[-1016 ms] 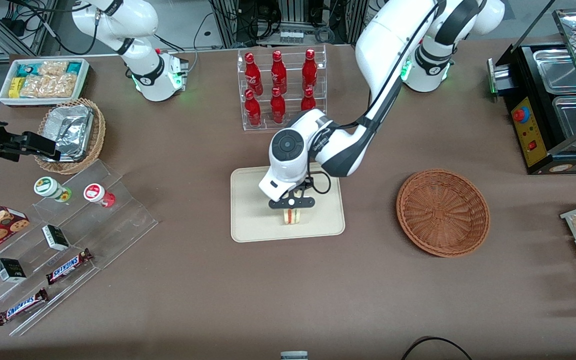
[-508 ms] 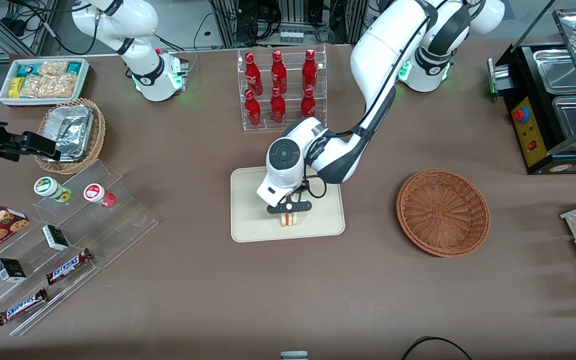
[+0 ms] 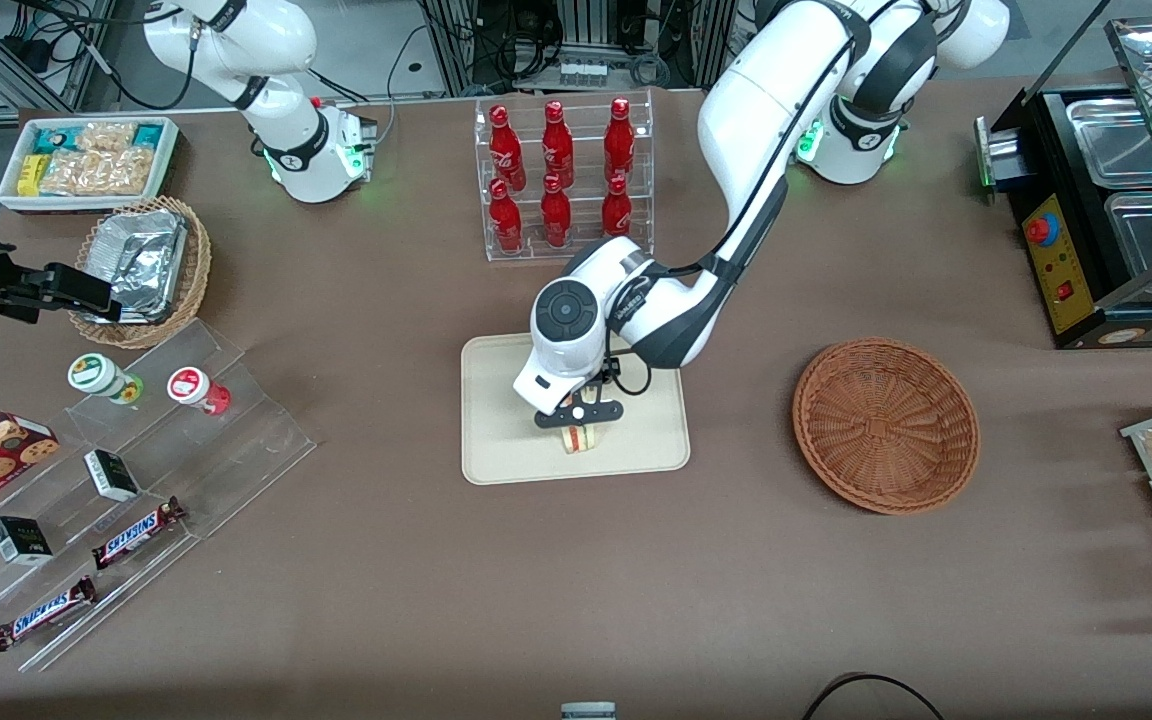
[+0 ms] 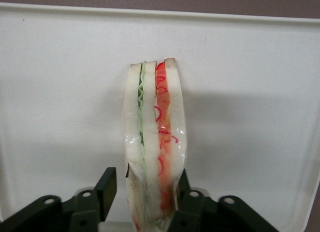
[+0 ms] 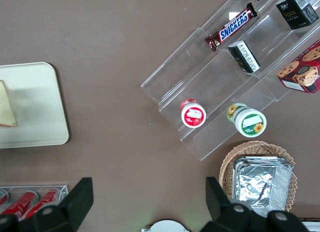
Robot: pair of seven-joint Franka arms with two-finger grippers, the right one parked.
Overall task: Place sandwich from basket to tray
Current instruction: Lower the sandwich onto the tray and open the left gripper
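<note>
Cream tray (image 3: pixel 496 440) under sandwich (image 4: pixel 155 142), upright, between opening jaws of gripper (image 3: pixel 579 420). Best lowered till touching, released gently; wicker basket (image 3: pixel 886 425) vacated.

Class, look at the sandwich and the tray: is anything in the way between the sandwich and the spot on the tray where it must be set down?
Nothing visible is. The gripper is over the tray with the sandwich upright between its fingers. The tray surface around the sandwich is bare, and the basket lies apart, toward the working arm's end of the table.
</note>
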